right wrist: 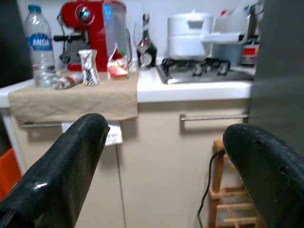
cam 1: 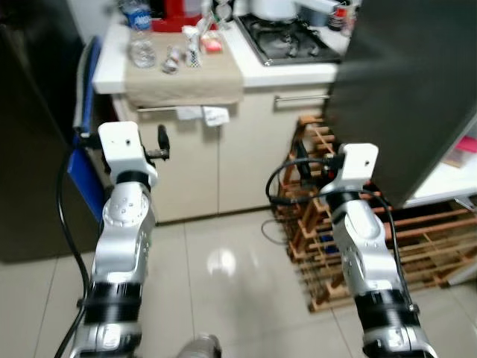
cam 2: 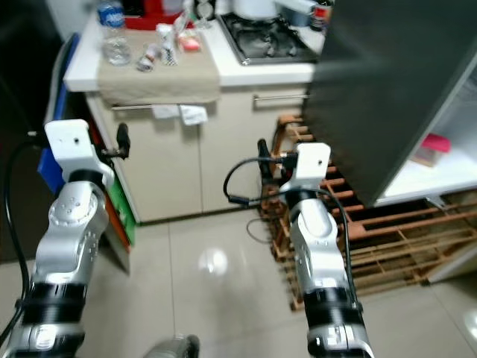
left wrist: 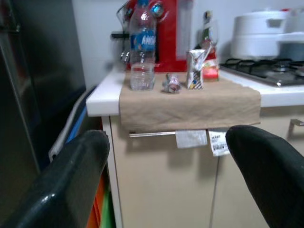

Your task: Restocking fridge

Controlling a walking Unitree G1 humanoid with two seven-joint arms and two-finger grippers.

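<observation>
Standing open at the right, the dark fridge door [cam 1: 406,97] is exposing a white shelf [cam 1: 447,179], likely waiting for stock. Facing the robot, the white counter [cam 1: 291,73] is carrying a beige cloth [cam 1: 186,74] where the goods are sitting: a water bottle [cam 1: 139,33], a small carton [cam 1: 192,41] and a crumpled packet [cam 1: 171,60]. The left gripper [left wrist: 166,166] and right gripper [right wrist: 166,161] are both hanging wide open and empty, well short of the counter, aimed for a pickup.
</observation>
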